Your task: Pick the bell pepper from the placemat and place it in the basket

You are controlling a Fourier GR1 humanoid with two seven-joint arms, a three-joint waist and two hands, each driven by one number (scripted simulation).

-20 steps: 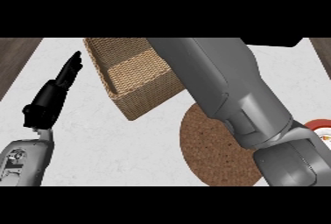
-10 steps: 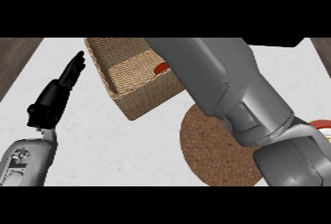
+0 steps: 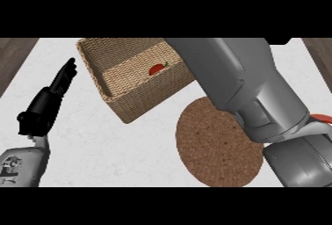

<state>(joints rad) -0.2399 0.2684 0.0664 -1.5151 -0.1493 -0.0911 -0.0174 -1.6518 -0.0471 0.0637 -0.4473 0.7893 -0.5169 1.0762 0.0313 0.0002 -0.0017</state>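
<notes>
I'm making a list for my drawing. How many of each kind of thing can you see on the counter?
Baskets: 1, the woven basket
Placemats: 1, the round brown placemat
Red vegetables: 1, the bell pepper inside the basket
Partly hidden red-and-white things: 1, the object at the right edge
Total: 4

Left hand [image 3: 48,99] resting at left — fingers straight; right forearm [image 3: 243,83] stretched forward — hand unseen.

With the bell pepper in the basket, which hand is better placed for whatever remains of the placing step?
Right. Its forearm stretches over the basket where the bell pepper lies, though the hand itself is out of view. The left hand rests open beside the basket, fingers up. The placemat is bare.
</notes>
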